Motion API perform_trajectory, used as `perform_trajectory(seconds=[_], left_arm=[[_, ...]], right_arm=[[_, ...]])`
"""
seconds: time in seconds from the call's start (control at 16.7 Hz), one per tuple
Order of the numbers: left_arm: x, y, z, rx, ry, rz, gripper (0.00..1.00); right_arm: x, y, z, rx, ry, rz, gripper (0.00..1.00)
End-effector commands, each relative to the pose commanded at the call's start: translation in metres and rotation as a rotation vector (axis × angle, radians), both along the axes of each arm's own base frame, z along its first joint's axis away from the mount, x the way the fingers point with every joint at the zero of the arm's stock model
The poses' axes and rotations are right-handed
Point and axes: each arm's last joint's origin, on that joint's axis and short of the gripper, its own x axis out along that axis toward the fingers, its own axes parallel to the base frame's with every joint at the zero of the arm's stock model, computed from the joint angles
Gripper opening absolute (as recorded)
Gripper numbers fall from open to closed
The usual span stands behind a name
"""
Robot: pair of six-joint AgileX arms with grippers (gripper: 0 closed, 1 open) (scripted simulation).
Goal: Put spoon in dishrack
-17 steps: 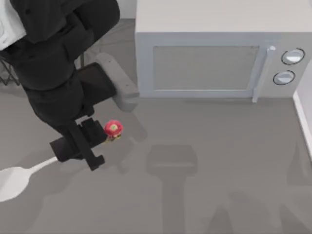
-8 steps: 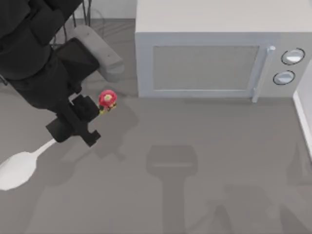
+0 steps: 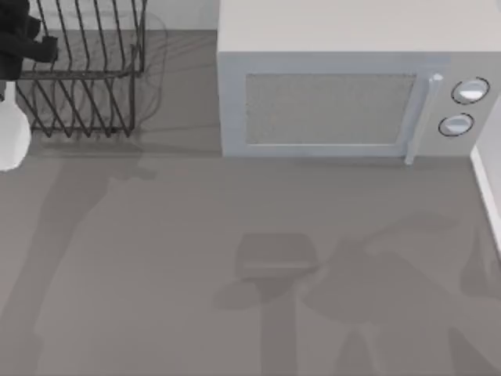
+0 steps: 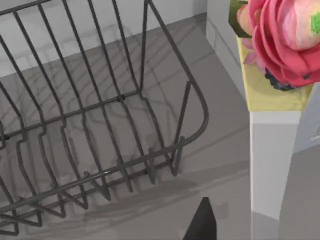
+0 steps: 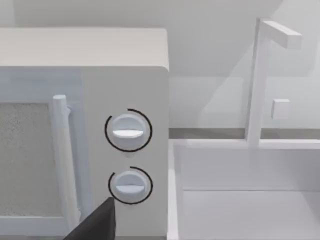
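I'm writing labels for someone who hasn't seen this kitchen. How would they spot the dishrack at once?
Start at the big grey microwave at the back of the table. To its left in the top view stands the dishrack, a black wire basket of thin upright bars. It is see-through and open-topped, unlike the solid microwave box beside it.

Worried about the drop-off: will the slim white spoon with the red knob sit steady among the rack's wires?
The slim white spoon looks rigid. Its knobbed end probably makes it top-heavy, and it may slip through the black wire dishrack's wide gaps.
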Motion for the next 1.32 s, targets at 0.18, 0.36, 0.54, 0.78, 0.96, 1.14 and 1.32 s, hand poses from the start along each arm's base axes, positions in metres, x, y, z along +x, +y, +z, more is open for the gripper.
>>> perform_trajectory(seconds=[0.18,0.36,0.54,0.78,0.96,1.14,1.32], left_arm=[[-0.017,0.037,0.023,-0.107,-0.276,0.166,0.00],[-0.042,0.060,0.042,-0.164,-0.488,0.273,0.00],[-0.058,0.069,0.050,-0.184,-0.588,0.317,0.00],[-0.058,0.069,0.052,-0.182,-0.592,0.315,0.00],[-0.047,0.070,0.049,-0.184,-0.591,0.315,0.00],[-0.008,0.075,0.035,-0.185,-0.586,0.320,0.00],[0.046,0.079,0.003,-0.183,-0.589,0.323,0.00]], right_arm=[[0.000,0.000,0.000,0.000,0.000,0.000,1.00],[0.000,0.000,0.000,0.000,0.000,0.000,1.00],[0.000,0.000,0.000,0.000,0.000,0.000,1.00],[0.000,0.000,0.000,0.000,0.000,0.000,1.00],[0.000,0.000,0.000,0.000,0.000,0.000,1.00],[0.000,0.000,0.000,0.000,0.000,0.000,1.00],[0.000,0.000,0.000,0.000,0.000,0.000,1.00]])
